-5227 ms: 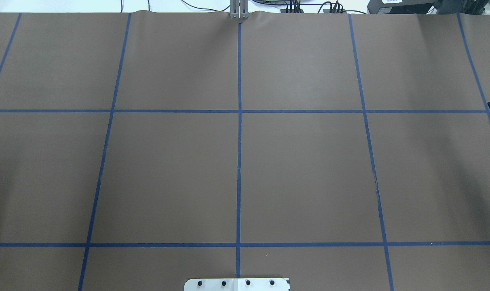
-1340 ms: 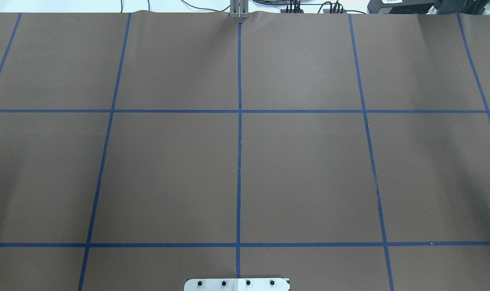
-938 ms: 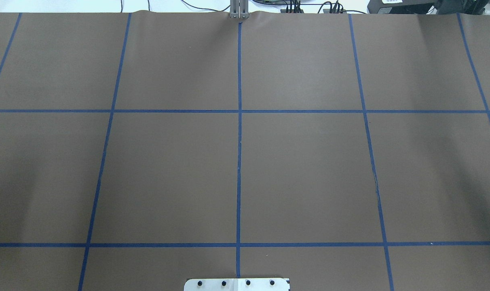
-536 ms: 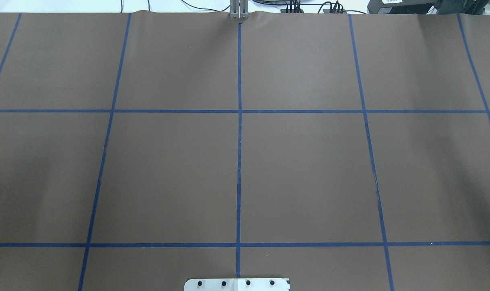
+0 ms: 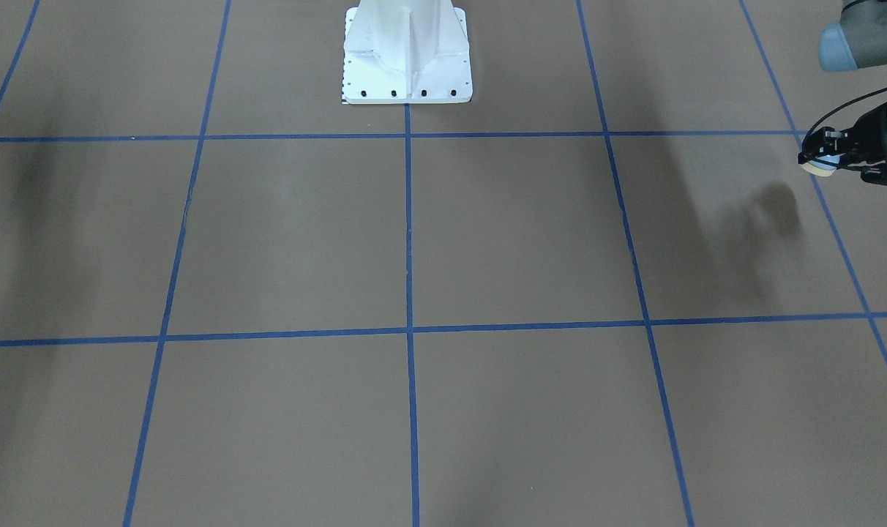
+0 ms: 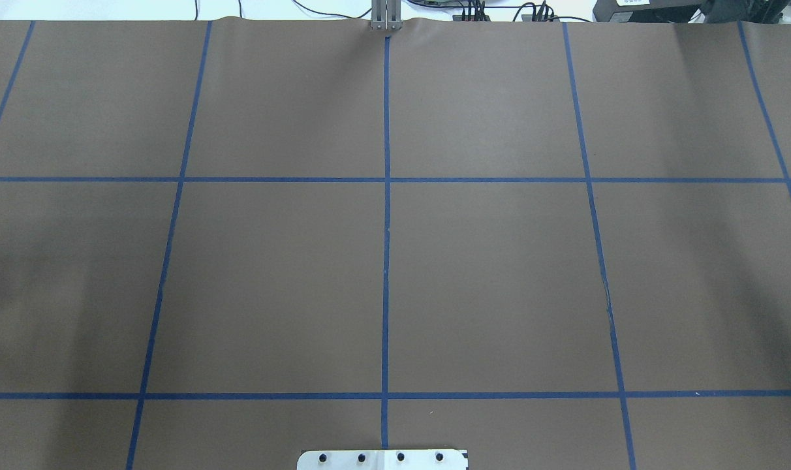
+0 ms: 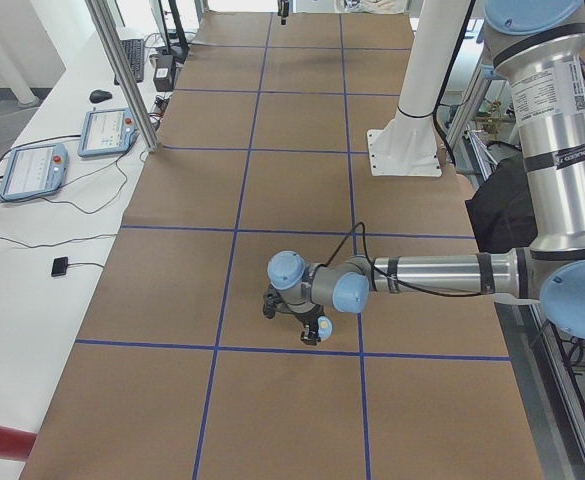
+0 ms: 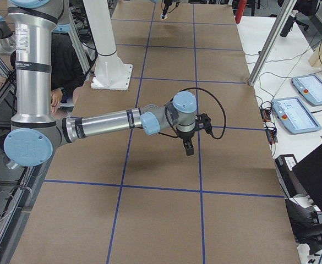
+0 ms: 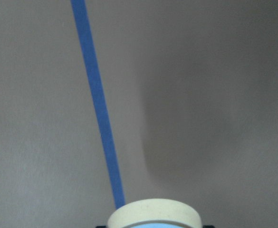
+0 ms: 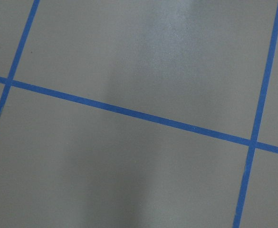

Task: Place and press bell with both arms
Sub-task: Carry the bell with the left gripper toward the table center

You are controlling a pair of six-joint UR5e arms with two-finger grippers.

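My left tool [image 5: 822, 154] grips the bell [image 5: 818, 168] above the worktop [image 5: 487, 234], over its left half. The front view shows this and the overhead does not. My wrist view crops its cream base [image 9: 153, 212]. Whether my right tool [image 8: 189, 147] is open or closed, I cannot tell.

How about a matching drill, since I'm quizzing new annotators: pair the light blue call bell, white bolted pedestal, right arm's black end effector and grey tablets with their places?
Things:
A. light blue dome-shaped call bell
B. white bolted metal pedestal
C. right arm's black end effector
D. two grey screen tablets

Places:
1. on the white side bench
2. hanging over the brown table cover, pointing down
3. gripped off the table by the left end effector
4. standing on that cover

Pairs: A-3; B-4; C-2; D-1.
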